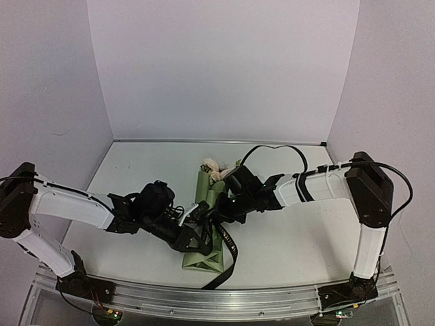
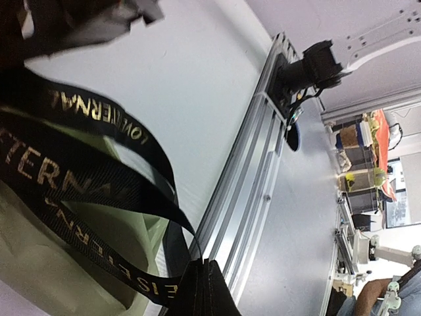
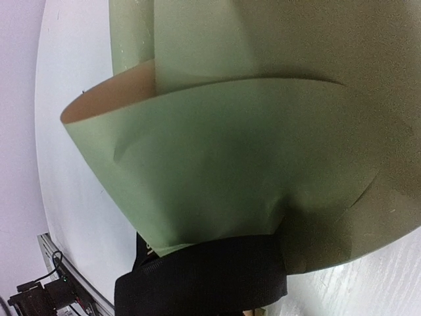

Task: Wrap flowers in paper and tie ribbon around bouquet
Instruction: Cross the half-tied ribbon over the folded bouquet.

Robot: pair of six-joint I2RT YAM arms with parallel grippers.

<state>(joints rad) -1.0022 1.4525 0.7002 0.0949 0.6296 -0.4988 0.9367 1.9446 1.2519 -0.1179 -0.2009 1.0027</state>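
The bouquet [image 1: 202, 257] lies mid-frame on the table [image 1: 292, 244], flowers [image 1: 214, 168] at its upper end, ribbon [image 1: 228, 248] crossing its lower end.

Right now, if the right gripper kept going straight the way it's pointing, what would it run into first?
Most likely the olive paper: it fills the right wrist view just ahead of the right gripper, with the black ribbon below it. Depth is unclear.

Both arms crowd the middle of the tabletop [image 1: 299, 241] — the left claw [image 1: 192, 229] and right claw [image 1: 221, 207] meet over the bouquet [image 1: 202, 185], with the ribbon [image 1: 230, 250] looped at its near end. Open passage lies along the far strip and the near right.
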